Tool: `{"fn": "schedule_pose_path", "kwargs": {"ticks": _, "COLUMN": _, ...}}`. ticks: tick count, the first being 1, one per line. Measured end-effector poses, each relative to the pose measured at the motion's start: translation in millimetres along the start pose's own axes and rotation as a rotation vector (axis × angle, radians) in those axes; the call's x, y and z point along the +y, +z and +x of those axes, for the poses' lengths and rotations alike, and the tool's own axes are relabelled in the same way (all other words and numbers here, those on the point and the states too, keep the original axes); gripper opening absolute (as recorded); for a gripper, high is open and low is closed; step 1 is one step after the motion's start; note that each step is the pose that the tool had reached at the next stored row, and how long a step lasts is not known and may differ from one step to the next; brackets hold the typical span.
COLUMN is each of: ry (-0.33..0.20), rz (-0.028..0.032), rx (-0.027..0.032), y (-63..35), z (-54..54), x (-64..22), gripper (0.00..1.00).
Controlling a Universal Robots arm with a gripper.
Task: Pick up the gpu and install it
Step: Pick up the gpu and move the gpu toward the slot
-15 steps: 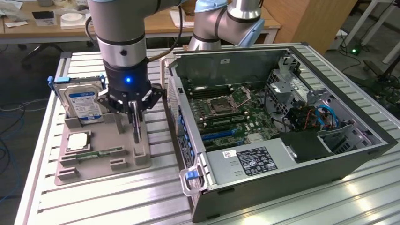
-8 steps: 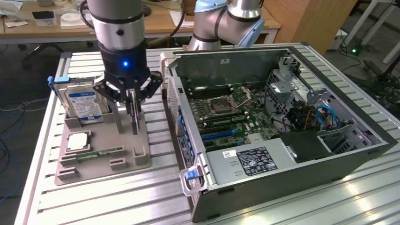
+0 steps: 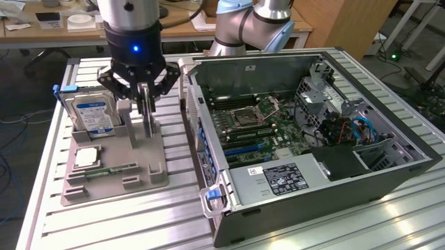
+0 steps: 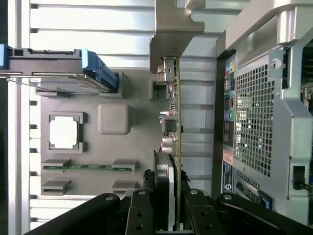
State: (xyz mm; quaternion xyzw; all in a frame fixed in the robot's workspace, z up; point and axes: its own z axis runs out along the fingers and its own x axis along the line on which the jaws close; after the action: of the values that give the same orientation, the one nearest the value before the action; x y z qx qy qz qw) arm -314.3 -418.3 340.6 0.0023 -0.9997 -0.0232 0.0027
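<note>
Between the two fingers [image 4: 142, 210] of the claw [image 3: 143, 96] stands the gpu [image 3: 148, 122], upright and on edge, its top edge pinched from both faces. The wrist view looks along the card [image 4: 174, 122], and the claw [image 4: 168, 208] is clamped on it, with no gap on either side. Its lower edge sits at or in the slot of the grey holder [image 3: 132, 151]; whether it has cleared that slot cannot be told.

The step in hand looks like drawing the card out of the holder. Doing it well probably means a straight vertical pull, with the card kept square to its slot so that neither the board nor its metal end bracket binds on the slot walls. The grip sits high on a thin board, so any sideways swing could lever it; a slow, level lift seems safest.

Just beside the card in the holder stands the blue-labelled hard drive [image 3: 94, 115], close enough that drift toward it should be avoided. Lower on the holder lie a square processor chip [image 3: 86, 156] and a green memory stick [image 3: 111, 170]. On the exterior view's right of the holder, the open computer case [image 3: 389, 172] lies on the slatted tabletop [image 3: 139, 219], its motherboard [image 3: 257, 125] exposed.
</note>
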Motion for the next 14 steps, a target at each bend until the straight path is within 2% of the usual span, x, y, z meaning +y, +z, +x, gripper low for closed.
{"fn": "schedule_pose_path", "kwargs": {"ticks": 14, "ry": 0.0, "rz": -0.0007, "rx": 0.0, "y": -62.2, "z": 0.3, "x": 2.9, "gripper": 0.28}}
